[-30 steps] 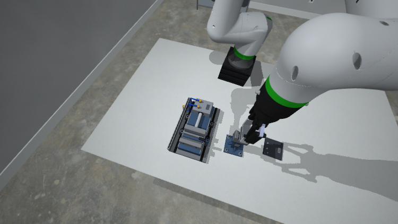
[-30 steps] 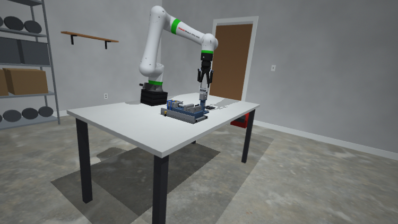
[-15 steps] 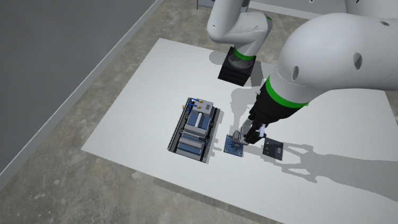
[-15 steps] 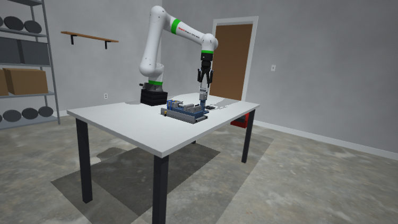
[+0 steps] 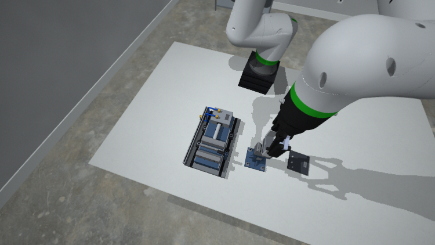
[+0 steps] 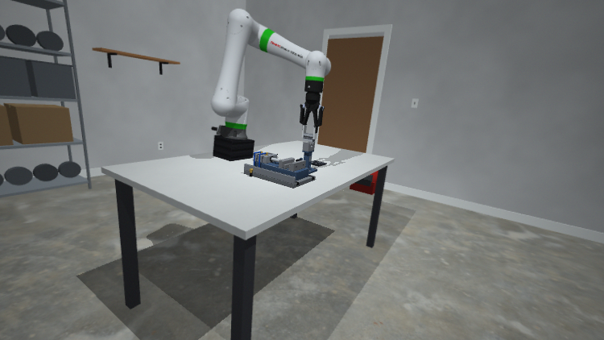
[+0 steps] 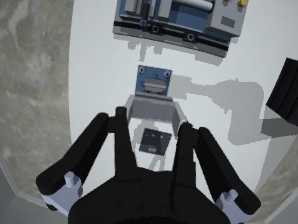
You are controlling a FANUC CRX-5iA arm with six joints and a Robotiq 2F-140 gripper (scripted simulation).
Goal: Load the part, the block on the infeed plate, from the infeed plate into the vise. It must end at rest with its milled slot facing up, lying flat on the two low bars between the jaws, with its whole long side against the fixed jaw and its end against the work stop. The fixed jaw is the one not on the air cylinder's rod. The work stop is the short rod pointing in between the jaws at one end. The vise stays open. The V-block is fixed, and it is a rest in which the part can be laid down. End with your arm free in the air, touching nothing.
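My gripper (image 5: 271, 148) is shut on the part (image 5: 265, 143), a grey block, which is set on the V-block. In the wrist view the part (image 7: 154, 110) sits between my fingers, on the blue V-block (image 7: 153, 82). The infeed plate (image 5: 298, 164) is bare. The V-block (image 5: 255, 158) stands under the part. The vise (image 5: 209, 143) lies further left with its jaws open and nothing between them. In the exterior view the gripper (image 6: 310, 126) hangs upright with the part (image 6: 308, 139) at its tips.
The robot's black base (image 5: 257, 76) stands at the back of the white table. The air cylinder (image 5: 216, 131) is at the vise's far end. The table's edge (image 7: 67, 96) runs close on one side of the infeed plate.
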